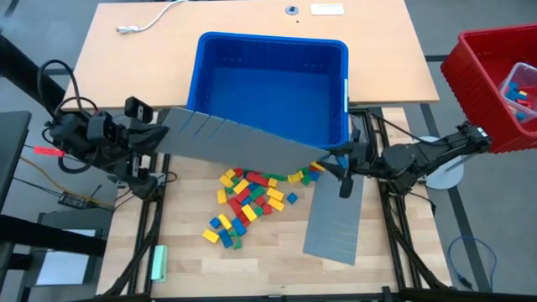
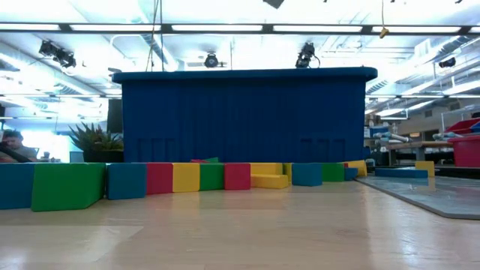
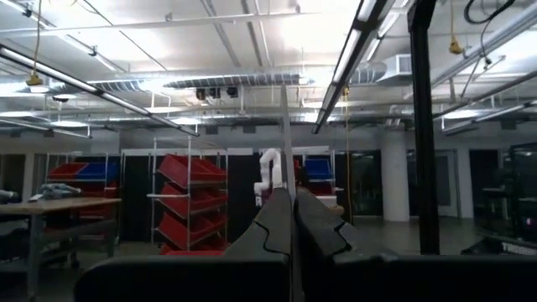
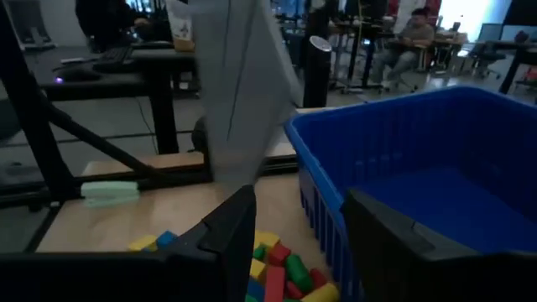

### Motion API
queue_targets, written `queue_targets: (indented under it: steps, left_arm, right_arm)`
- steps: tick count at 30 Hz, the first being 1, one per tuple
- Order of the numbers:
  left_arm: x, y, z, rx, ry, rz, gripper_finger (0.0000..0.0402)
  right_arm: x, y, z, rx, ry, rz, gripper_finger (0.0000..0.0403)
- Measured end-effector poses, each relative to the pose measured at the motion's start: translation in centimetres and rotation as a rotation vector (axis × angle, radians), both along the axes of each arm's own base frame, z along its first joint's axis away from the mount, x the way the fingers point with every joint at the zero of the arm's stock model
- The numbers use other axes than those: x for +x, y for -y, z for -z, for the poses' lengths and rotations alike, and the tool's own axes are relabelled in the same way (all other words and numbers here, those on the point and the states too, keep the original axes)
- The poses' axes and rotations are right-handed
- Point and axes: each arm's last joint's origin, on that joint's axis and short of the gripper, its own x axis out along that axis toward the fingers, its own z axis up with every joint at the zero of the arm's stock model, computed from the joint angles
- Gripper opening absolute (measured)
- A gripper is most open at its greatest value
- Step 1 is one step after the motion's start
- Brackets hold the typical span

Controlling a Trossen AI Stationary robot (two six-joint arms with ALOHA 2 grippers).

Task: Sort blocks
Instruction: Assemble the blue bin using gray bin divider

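Note:
Several red, yellow, green and blue blocks (image 1: 252,197) lie heaped on the wooden table in front of the blue bin (image 1: 273,39). They show as a row in the low view (image 2: 187,178). A long grey ridged panel (image 1: 243,138) spans the air over the bin's near wall. My left gripper (image 1: 161,127) is shut on its left end. My right gripper (image 1: 340,168) stands open at the panel's right end (image 4: 231,172), level, above the blocks (image 4: 277,268). My left gripper pinches the panel's left end (image 3: 287,151) between its two fingers, and the panel stands edge-on between them. The fingers come from the table's left, along the panel. The panel is lifted off the table and reaches toward the right. Whether my right gripper touches the panel's right end, I cannot tell.
A second grey ridged panel (image 1: 336,222) lies flat on the table right of the blocks. A pale green bar (image 1: 158,262) lies at the near left. A red basket (image 1: 487,75) stands off the table's right. A white cable (image 1: 143,21) lies at the far left.

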Motion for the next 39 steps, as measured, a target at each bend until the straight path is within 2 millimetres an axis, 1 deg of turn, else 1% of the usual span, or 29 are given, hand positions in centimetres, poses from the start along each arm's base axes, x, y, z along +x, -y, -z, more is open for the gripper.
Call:
queue_targets:
  steps: [5,18,21,24,29,31,34,37,39]
  left_arm:
    - [-0.1,0.0,-0.2,0.009,0.028,0.03,0.0009]
    - [-0.1,0.2,-0.3,0.027,0.045,0.07,0.0009]
    - [-0.1,0.2,-0.2,0.03,0.036,0.07,0.0009]
    - [0.0,0.2,-0.2,0.029,0.033,0.072,0.0009]
    - [0.3,0.4,-0.1,0.027,0.019,0.059,0.0009]
    - [0.4,0.4,0.1,0.022,-0.009,0.034,0.0009]
    - [0.6,0.3,1.0,-0.012,-0.121,-0.007,0.0009]
    - [-0.4,-0.1,1.3,-0.07,-0.228,0.001,0.0009]
    - [-1.2,-0.6,0.8,-0.105,-0.239,0.011,0.0009]
  right_arm:
    - [0.0,0.1,0.2,0.044,-0.008,-0.002,0.016]
    - [0.3,0.2,0.3,0.049,-0.011,0.01,0.0149]
    - [0.4,0.2,0.3,0.071,-0.009,-0.038,0.0146]
    - [0.4,0.1,0.3,0.076,-0.008,-0.048,0.0143]
    - [0.8,-0.1,0.0,0.076,0.028,-0.101,0.0139]
    - [0.8,-0.2,0.1,0.074,0.019,-0.113,0.0138]
    - [0.5,-0.2,0.6,0.105,-0.025,-0.112,0.0135]
    - [0.3,-0.4,0.9,0.142,-0.051,-0.122,0.0133]
    - [0.2,-0.6,0.9,0.151,-0.059,-0.135,0.0132]
